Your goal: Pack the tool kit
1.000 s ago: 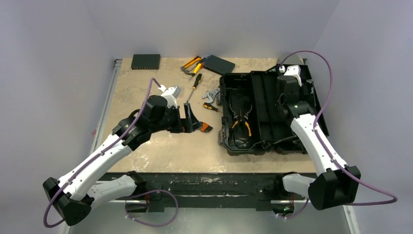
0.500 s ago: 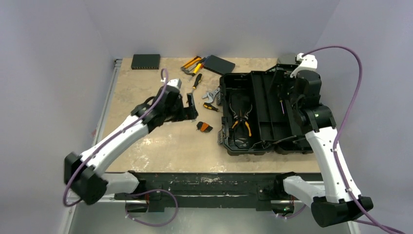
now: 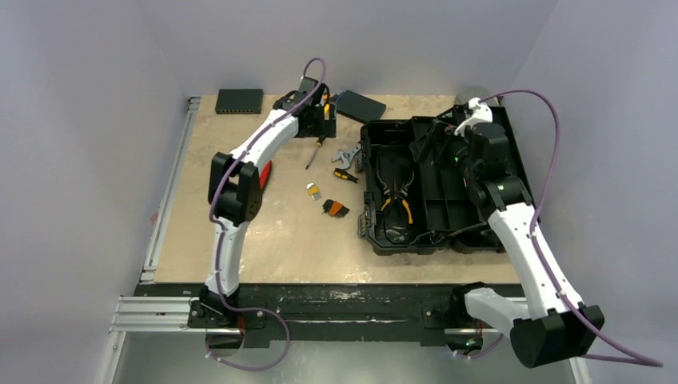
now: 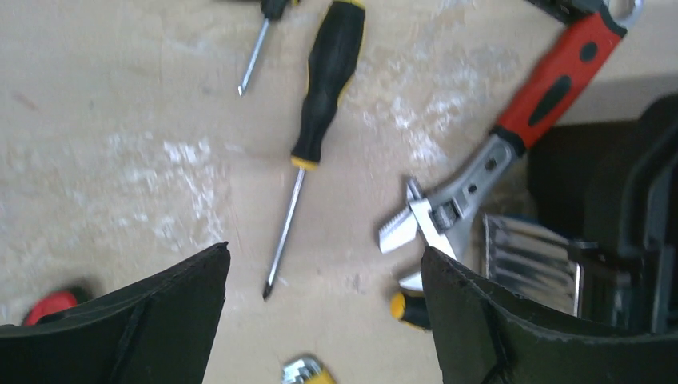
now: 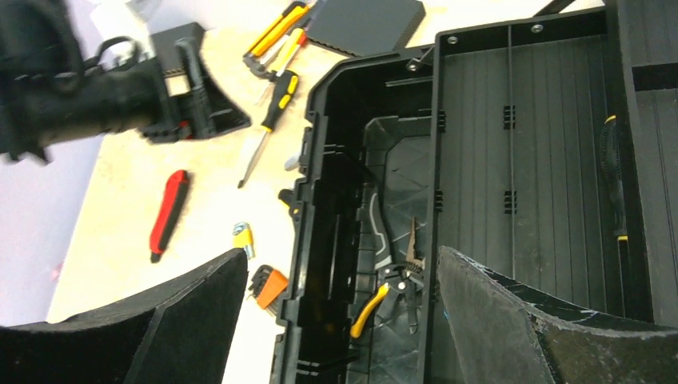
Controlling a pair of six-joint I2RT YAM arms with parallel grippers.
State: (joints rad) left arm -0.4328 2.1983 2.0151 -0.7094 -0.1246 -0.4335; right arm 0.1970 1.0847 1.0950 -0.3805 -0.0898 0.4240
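Left claw [image 4: 324,253] has swung to the far edge of the surface [image 3: 264,240], gaping and empty over the screwdriver [image 4: 310,148], whose tip points nearward; right claw [image 5: 342,254], wide and empty, hangs above the open toolbox [image 5: 512,120] at right.

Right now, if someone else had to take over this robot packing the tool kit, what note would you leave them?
The left gripper is open and empty, above the screwdriver and wrench on the table.
The right gripper is open and empty, over the open toolbox.
Done: the pliers lie in the toolbox.
Left: screwdriver, wrench, red knife and yellow-handled tools go in; then shut the lid.
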